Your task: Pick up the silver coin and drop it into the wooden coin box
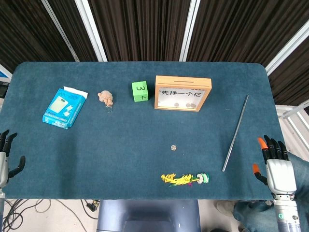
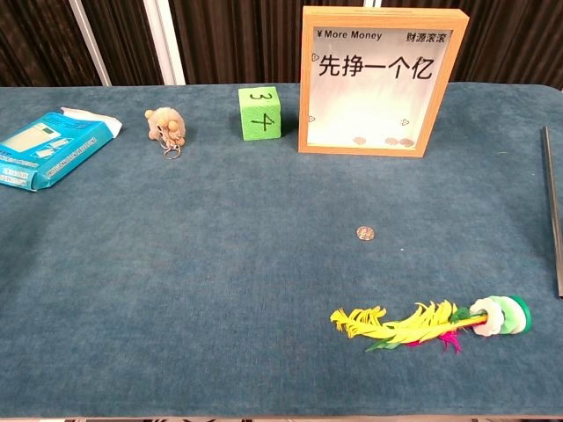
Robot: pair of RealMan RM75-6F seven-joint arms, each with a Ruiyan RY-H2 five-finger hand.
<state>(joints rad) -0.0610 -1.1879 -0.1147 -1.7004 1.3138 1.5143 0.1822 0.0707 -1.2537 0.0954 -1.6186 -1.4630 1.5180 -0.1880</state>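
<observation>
1. Head view: your left hand (image 1: 7, 157) and right hand (image 1: 275, 164) sit at the table's (image 1: 120, 145) left and right near corners, fingers apart, holding nothing. The coin (image 1: 174, 147) lies flat mid-table, toward the near edge. The coin box (image 1: 182, 93) stands by the far edge.
2. Chest view: hands out of frame. Coin (image 2: 365, 233) apart from box (image 2: 380, 79), between it and the feather toy (image 2: 431, 323).

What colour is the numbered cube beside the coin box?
Bright green cube with dark numerals, clearest in the chest view.
</observation>
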